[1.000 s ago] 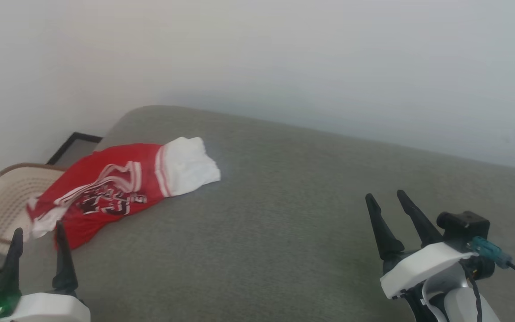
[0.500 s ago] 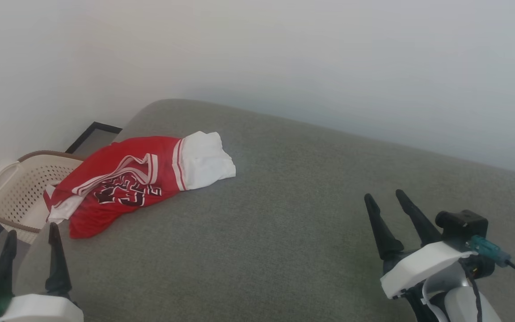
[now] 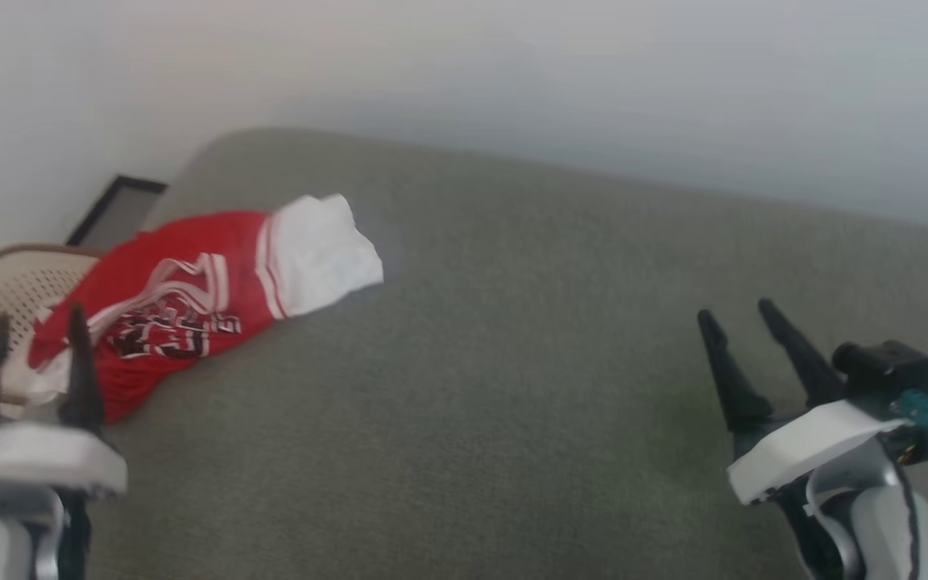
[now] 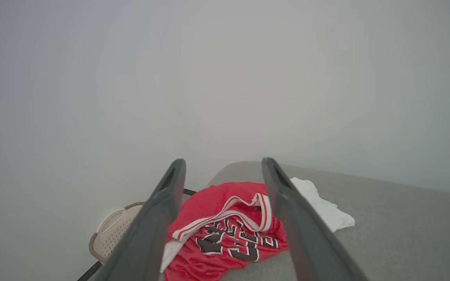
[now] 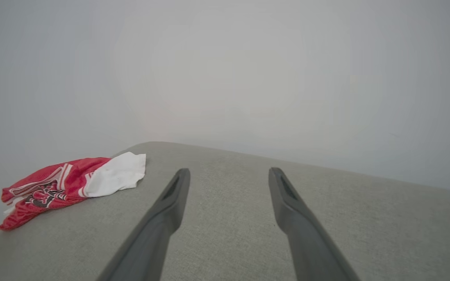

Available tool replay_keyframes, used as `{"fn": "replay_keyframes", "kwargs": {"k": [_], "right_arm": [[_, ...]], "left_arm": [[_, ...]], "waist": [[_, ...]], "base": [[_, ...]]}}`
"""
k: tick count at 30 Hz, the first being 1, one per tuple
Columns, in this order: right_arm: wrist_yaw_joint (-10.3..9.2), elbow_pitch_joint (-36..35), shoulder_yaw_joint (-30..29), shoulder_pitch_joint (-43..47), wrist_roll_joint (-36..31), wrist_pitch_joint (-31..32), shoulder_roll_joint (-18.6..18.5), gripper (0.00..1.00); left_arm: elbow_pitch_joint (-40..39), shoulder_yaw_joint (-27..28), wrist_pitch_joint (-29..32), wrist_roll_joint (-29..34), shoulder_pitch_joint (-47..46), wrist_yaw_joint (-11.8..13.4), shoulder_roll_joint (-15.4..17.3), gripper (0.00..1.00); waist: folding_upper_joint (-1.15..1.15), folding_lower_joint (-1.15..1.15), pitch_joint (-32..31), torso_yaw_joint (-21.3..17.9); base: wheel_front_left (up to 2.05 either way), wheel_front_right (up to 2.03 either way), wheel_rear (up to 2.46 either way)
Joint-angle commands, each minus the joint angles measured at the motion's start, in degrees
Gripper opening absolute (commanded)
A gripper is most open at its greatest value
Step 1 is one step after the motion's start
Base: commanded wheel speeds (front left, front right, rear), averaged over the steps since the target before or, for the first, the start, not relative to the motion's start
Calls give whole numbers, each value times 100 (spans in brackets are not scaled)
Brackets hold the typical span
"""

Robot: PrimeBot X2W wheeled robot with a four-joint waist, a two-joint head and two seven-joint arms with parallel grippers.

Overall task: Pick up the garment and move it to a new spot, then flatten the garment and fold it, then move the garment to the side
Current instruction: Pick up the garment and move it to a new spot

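Note:
The garment [image 3: 182, 298] is a red jersey with a white sleeve end and black-and-white lettering, lying crumpled at the left end of a grey cushioned surface [image 3: 512, 387]. In the left wrist view the garment [image 4: 229, 230] lies ahead, between the fingers. In the right wrist view the garment [image 5: 68, 183] lies far to the left. My left gripper [image 3: 35, 322] stands open just in front of the garment's near edge, holding nothing. My right gripper [image 3: 738, 310] stands open over the bare grey surface at the right, far from the garment.
A beige perforated basket [image 3: 5, 290] stands beside the surface's left end, partly behind the garment; the basket [image 4: 111, 234] also appears in the left wrist view. A dark-framed panel [image 3: 113, 211] lies on the floor by the pale wall [image 3: 512, 80].
The whole head picture has shifted, so the camera moved. My left gripper has come up closer to the garment's near edge. The garment lies as before, and both grippers remain open.

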Motion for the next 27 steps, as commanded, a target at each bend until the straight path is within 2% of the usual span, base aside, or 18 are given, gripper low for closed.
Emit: {"fn": "replay_keyframes", "kwargs": {"k": [1,8,13,20,27], "right_arm": [[-1,-65,-28,-58,-47,41,-45,100],[-1,-466,-165,-227,-56,210,-304,100],[-1,-742,-242,-243,-58,310,-455,100],[-1,-1098,-346,-216,-60,478,-612,100],[-1,-1424,-388,-252,-70,760,-740,100]], "left_arm": [[87,8,48,-66,-182,-35,22,100],[728,-73,309,-177,-1195,-166,179,100],[1459,-180,559,-223,-1916,-249,287,100],[2954,-345,1194,-300,-2913,-242,351,100],[4471,-363,2028,-506,-3780,-232,270,100]], "waist": [[0,0,287,-184],[0,0,976,-453],[0,0,1354,-564],[0,0,1677,-609],[0,0,1875,-634]], "base": [[0,0,0],[0,0,0],[0,0,0],[0,0,0],[0,0,0]]}}
